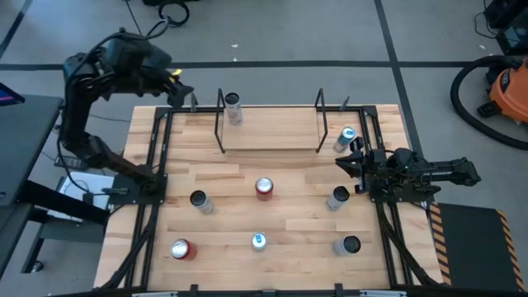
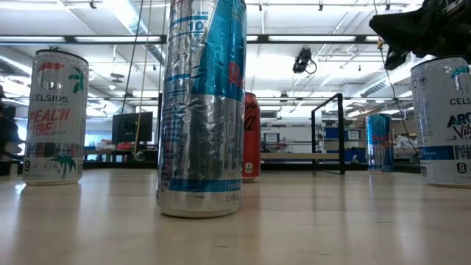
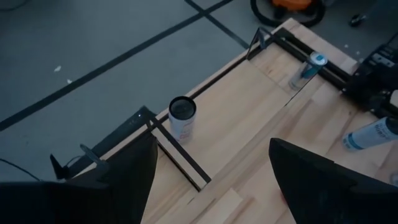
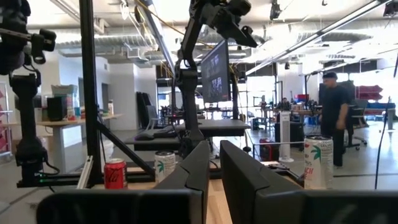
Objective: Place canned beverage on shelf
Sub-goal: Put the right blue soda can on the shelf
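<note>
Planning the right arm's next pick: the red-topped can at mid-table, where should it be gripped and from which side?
Grip the red-topped can across its cylindrical wall around mid-height, coming in level from the right gripper side. It stands upright and alone on the tabletop, with no other can in contact, so both fingers probably have room. The shelf sits behind it, clear of that approach.
</note>
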